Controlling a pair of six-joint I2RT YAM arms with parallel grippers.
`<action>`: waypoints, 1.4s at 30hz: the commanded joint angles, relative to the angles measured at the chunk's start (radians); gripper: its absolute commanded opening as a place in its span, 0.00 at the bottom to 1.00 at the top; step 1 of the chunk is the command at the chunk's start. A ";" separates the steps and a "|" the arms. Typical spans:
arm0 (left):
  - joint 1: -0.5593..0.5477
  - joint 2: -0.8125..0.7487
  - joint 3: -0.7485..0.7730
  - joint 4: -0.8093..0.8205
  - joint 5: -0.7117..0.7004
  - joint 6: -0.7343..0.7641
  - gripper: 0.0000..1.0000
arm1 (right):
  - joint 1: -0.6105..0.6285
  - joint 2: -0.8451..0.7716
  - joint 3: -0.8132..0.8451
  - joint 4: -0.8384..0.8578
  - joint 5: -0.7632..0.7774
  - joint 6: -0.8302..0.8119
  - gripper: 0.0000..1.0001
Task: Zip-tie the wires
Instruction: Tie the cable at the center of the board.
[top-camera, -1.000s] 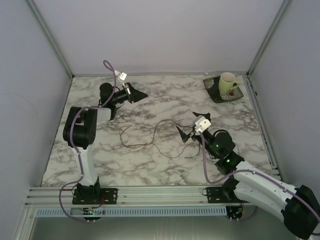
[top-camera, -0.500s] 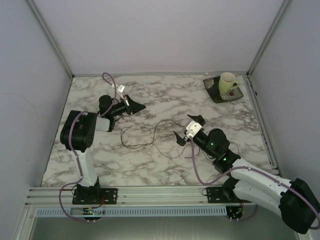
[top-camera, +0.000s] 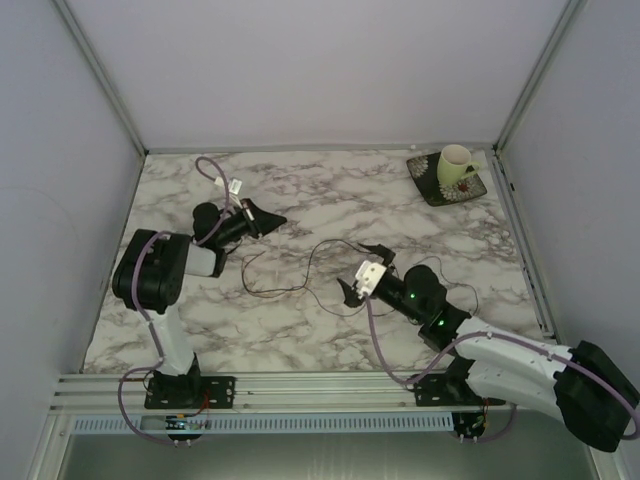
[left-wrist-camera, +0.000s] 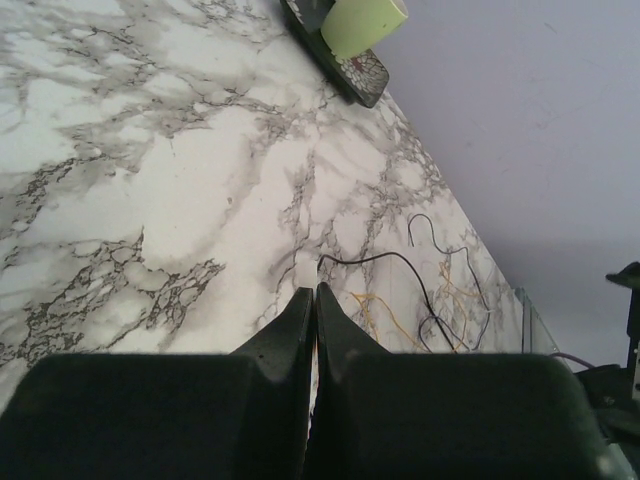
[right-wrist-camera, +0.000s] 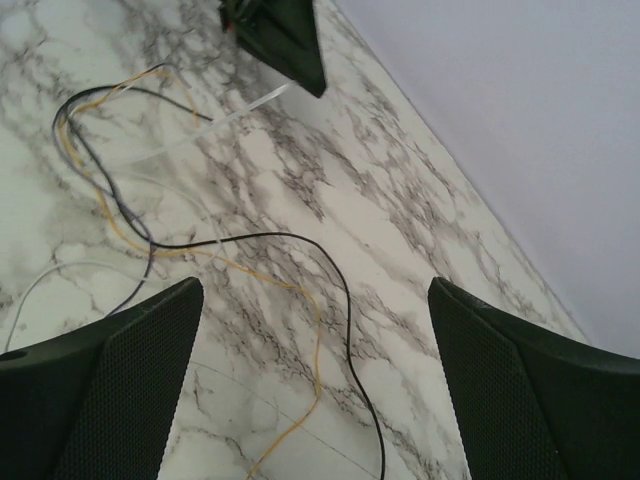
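We're early — the wires (right-wrist-camera: 280, 235) lie loose on the table (top-camera: 330, 195) between our two arms, nothing cinched round them. Our left gripper (top-camera: 272, 219) is pressed together, with a pale strip (right-wrist-camera: 245, 107) at its tip — pinched or not, we cannot tell. Our right gripper (top-camera: 361, 270) is spread wide, empty, near the strands. Bundling and tying remain.

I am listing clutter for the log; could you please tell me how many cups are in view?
1. A pale yellow-green cup stands on a dark patterned saucer at the far right corner of the table. No other shows, though some of it is hidden.
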 joint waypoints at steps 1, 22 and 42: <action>0.001 -0.065 -0.027 0.018 -0.016 0.043 0.00 | 0.078 0.046 -0.016 0.093 -0.004 -0.123 0.91; -0.001 -0.110 -0.150 -0.040 0.006 0.006 0.00 | 0.340 0.665 0.165 0.353 -0.026 -0.440 0.68; -0.023 -0.152 -0.114 -0.249 0.049 0.051 0.00 | 0.361 0.855 0.299 0.283 -0.102 -0.622 0.48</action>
